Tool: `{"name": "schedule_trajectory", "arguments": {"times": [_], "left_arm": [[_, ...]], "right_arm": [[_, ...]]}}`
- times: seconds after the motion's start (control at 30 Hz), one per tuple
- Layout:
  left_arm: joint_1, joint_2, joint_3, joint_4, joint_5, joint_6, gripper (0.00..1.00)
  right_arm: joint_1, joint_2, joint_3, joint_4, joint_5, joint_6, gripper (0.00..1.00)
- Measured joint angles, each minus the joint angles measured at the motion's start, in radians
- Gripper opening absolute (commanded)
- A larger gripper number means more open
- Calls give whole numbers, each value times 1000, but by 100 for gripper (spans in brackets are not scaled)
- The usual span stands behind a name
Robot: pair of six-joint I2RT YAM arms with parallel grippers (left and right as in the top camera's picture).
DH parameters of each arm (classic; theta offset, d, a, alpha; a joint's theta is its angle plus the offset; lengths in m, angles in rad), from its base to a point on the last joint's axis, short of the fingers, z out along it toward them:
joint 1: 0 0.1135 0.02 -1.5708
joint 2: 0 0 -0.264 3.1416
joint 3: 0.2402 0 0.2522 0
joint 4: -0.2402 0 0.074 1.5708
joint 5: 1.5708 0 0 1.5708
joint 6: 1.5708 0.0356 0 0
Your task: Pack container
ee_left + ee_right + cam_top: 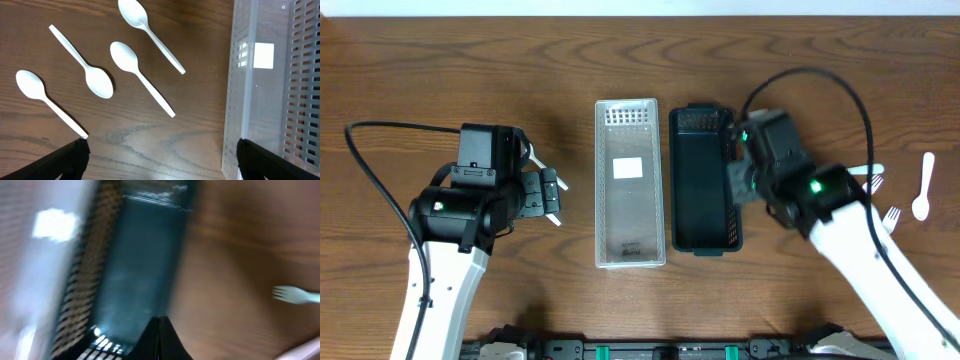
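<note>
Four white plastic spoons point(125, 57) lie scattered on the wooden table point(150, 135), upper left in the left wrist view, beside the clear slotted container point(248, 90). The left tool point(162, 155) gapes wide and empty below them. Overhead, the black slotted container point(672, 180) lies at centre close beside the clear one. The right tool point(160, 330), fingers pressed together, hangs over its right rim. A white fork point(868, 181) lies further right.

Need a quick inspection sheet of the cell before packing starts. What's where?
Surface: wooden table, no spills seen.
Job's things: clear tray and black tray side by side, no cutlery seen inside; four spoons left of them; two forks and lone spoon at right.
Clutter: nothing seen.
Grippers: left gripper open over the spoons; right gripper looks shut, at the black tray's right wall.
Cables: black cable off each arm.
Surroundings: dark rail at near edge.
</note>
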Motion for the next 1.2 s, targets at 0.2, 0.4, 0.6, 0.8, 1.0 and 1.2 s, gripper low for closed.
{"name": "schedule_trajectory", "arguments": {"times": [0.2, 0.4, 0.6, 0.8, 1.0, 1.2], "left_arm": [[0, 0, 0, 0, 0, 0, 96], [0, 0, 0, 0, 0, 0, 96], [0, 0, 0, 0, 0, 0, 96], [0, 0, 0, 0, 0, 0, 96], [0, 0, 0, 0, 0, 0, 96], [0, 0, 0, 3, 0, 0, 96]], "right_arm": [[-108, 174, -3, 80, 42, 17, 1], [-143, 338, -4, 159, -26, -10, 1], [-143, 420, -6, 177, -152, -60, 1], [-143, 420, -6, 194, -238, -90, 1], [-143, 420, -6, 198, -278, -96, 1], [-143, 420, -6, 184, -305, -95, 1]]}}
